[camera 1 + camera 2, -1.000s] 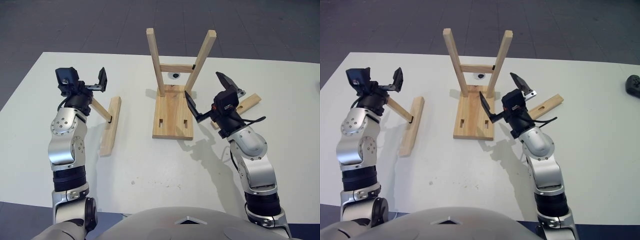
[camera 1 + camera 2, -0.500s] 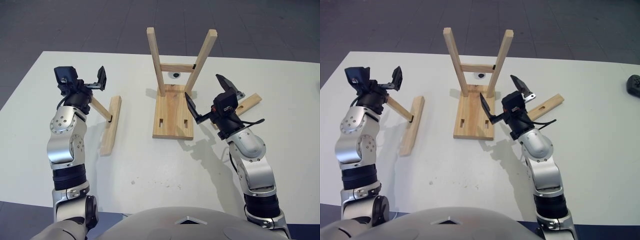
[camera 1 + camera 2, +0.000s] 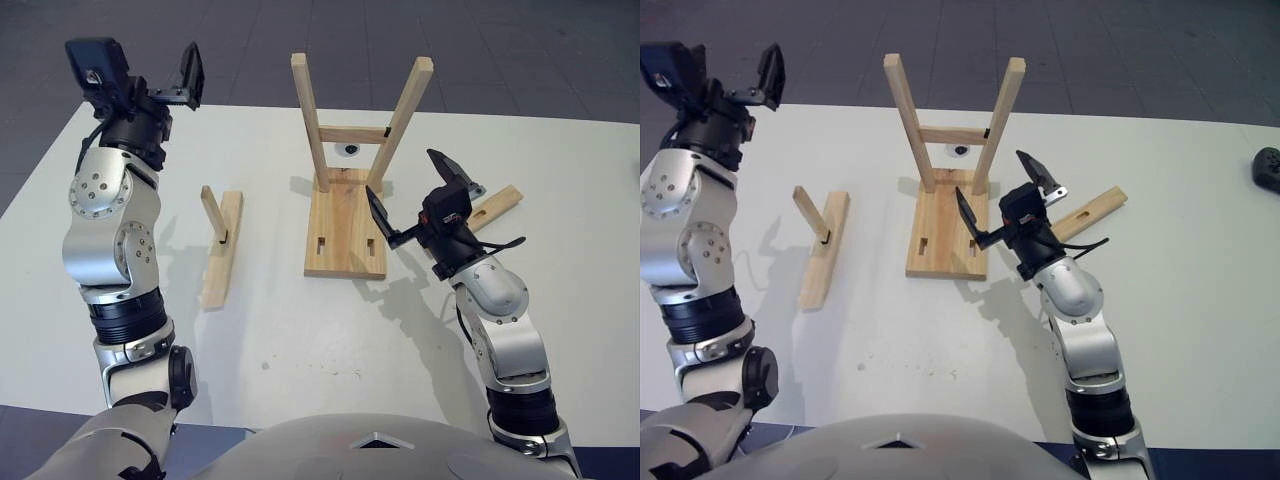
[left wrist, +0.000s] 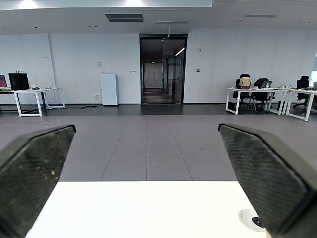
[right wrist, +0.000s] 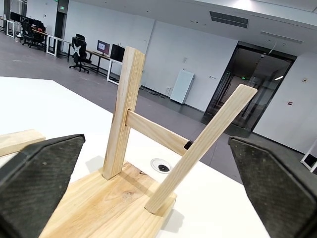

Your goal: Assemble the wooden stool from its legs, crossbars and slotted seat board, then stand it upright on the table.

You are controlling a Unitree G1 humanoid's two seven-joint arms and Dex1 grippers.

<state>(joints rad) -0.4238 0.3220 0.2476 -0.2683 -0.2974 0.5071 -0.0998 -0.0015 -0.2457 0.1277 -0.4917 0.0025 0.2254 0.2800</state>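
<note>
Two legs joined by a crossbar stood in the seat board on the white table. We saw a third leg partly hidden behind our right gripper, its fingers spread and empty. Grey floor and office desks lay beyond. Our left gripper, also spread and empty, had risen away from the loose leg piece.

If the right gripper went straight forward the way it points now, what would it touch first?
The right gripper would probably meet the crossbar between the two legs standing on the seat board, which its wrist view centres on. Depth is unclear; the tilted leg could come first.
</note>
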